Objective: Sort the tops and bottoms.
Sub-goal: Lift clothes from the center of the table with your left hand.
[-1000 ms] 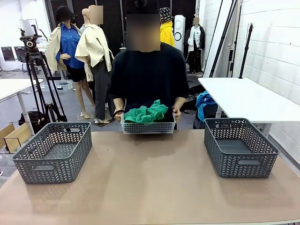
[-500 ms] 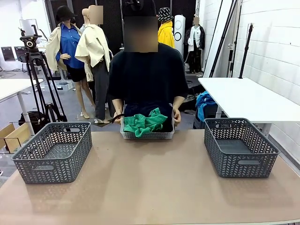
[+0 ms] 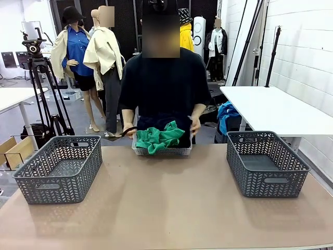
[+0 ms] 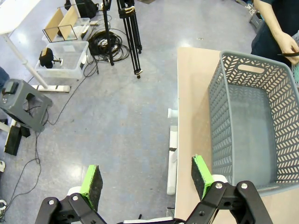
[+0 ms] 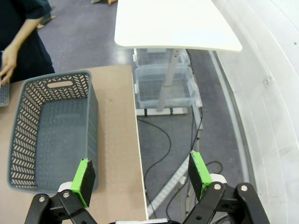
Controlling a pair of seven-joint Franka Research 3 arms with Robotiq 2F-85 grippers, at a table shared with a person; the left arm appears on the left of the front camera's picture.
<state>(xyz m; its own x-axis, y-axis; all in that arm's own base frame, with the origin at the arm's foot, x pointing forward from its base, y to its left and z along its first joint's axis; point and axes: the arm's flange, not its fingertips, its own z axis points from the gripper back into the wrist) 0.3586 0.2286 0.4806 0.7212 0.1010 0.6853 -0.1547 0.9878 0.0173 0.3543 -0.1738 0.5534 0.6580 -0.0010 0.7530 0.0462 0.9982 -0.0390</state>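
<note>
Stage: nothing sorted yet, as judged from the layout; all garments lie in one container.
Task cloth: bunched bright green garment (image 3: pixel 160 137) on top, spilling over the near rim; dark navy cloth (image 3: pixel 182 138) beside and under it.
Container: small pale grey mesh basket (image 3: pixel 162 151) at 12 o'clock on the brown desk (image 3: pixel 166 208), at its far edge, long axis running 9 to 3.
Person: one hand (image 3: pixel 128 130) and the other hand (image 3: pixel 195 125) hold the small basket's two ends; cannot tell if it rests on the desk.
Left bin: dark grey herringbone plastic basket (image 3: pixel 52 185) at 9 o'clock, nothing in it.
Right bin: matching dark grey herringbone basket (image 3: pixel 265 182) at 3 o'clock, also bare inside.
Left pincer (image 4: pixel 145 175): green pads wide apart, holding nothing; poised over the desk's outer edge and floor, its bin (image 4: pixel 219 93) at 2 o'clock in its own view.
Right pincer (image 5: pixel 141 172): pads wide apart, holding nothing; over the desk's outer edge, its bin (image 5: pixel 93 112) at 10 o'clock in its own view.
Key relation: cloth sits on the centre line, well apart from both pincers; neither arm is clearly nearer. Green bundle shows no clear long axis.
</note>
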